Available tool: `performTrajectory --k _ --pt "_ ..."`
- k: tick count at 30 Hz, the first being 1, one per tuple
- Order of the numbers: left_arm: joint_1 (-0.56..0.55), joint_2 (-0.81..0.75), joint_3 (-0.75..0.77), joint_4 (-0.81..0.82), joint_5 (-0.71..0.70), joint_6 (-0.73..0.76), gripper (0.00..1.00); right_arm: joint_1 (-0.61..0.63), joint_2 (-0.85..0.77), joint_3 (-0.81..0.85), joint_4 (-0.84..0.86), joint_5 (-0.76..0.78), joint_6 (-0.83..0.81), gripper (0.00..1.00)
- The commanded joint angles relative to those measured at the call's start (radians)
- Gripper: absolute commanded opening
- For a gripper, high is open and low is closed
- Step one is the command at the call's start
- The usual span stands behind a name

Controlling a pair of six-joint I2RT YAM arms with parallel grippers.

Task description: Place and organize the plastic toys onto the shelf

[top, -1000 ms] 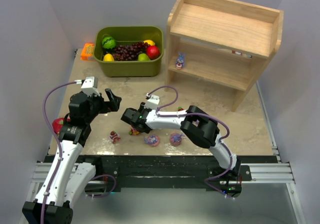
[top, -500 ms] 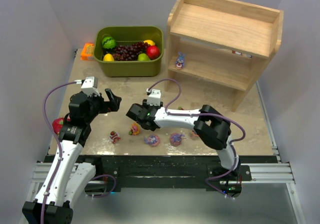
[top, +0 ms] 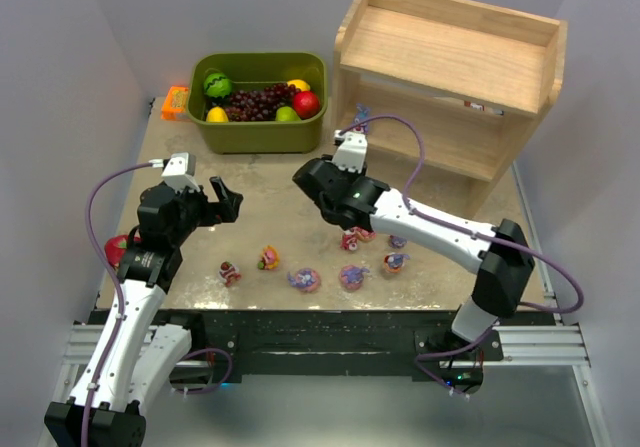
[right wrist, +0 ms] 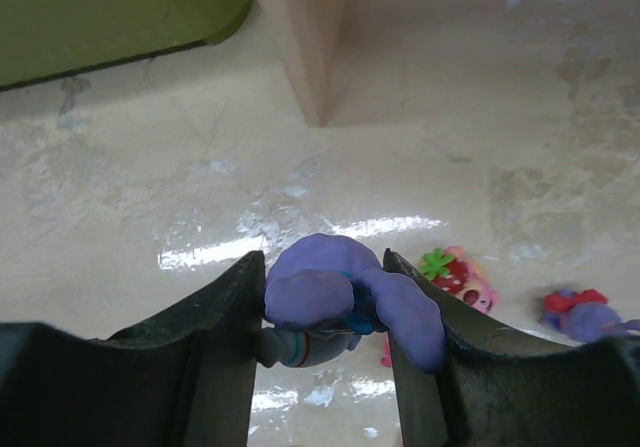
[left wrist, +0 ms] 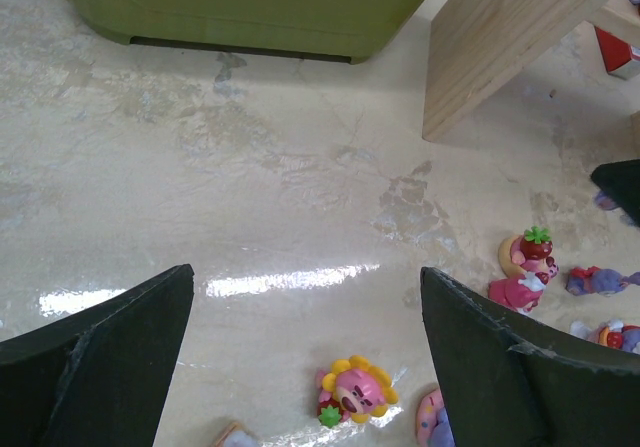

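Standing up from its base at the near left, the left arm bends forward at the elbow and holds the left gripper (top: pixel 224 200) above the table (top: pixel 270 182), jaws spread wide with nothing between them. Further right, small figurines (top: pixel 304 280) lie scattered near the table's front edge. The right arm reaches diagonally left and away over them, with the right gripper (right wrist: pixel 322 259) lifted and its jaws clamped on a purple bunny (right wrist: pixel 320 295), near the wooden shelf (top: pixel 450 62) at the far right.
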State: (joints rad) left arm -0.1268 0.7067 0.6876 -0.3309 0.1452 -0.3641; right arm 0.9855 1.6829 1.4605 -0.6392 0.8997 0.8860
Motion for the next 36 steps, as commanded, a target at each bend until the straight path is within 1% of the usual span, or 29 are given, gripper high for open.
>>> performTrajectory --k 1,5,7,11,19,27,31,36 --pt "-0.007 -0.003 0.004 0.018 0.002 0.007 0.99 -0.044 -0.129 -0.017 -0.089 0.082 -0.03 0.0" --pt "-0.005 -0.001 0.006 0.018 0.002 0.007 1.0 -0.091 -0.207 -0.034 -0.128 0.111 -0.032 0.0" --pt "-0.005 -0.001 0.006 0.018 0.002 0.007 0.99 -0.137 -0.25 -0.046 -0.114 0.101 -0.051 0.0" --pt "-0.005 -0.001 0.004 0.02 0.001 0.007 1.0 -0.209 -0.273 -0.057 -0.08 0.076 -0.116 0.0" --pt "-0.005 0.004 0.004 0.018 -0.004 0.007 1.0 -0.281 -0.224 -0.016 0.001 0.056 -0.194 0.0" --pt "-0.005 0.002 0.004 0.013 -0.019 0.008 0.99 -0.311 -0.131 0.052 0.087 0.041 -0.252 0.0" --pt "-0.005 0.005 0.006 0.013 -0.021 0.008 1.0 -0.32 -0.13 0.046 0.127 0.047 -0.262 0.0" --pt "-0.005 0.01 0.006 0.012 -0.024 0.008 1.0 -0.324 -0.173 -0.005 0.223 0.036 -0.289 0.0"
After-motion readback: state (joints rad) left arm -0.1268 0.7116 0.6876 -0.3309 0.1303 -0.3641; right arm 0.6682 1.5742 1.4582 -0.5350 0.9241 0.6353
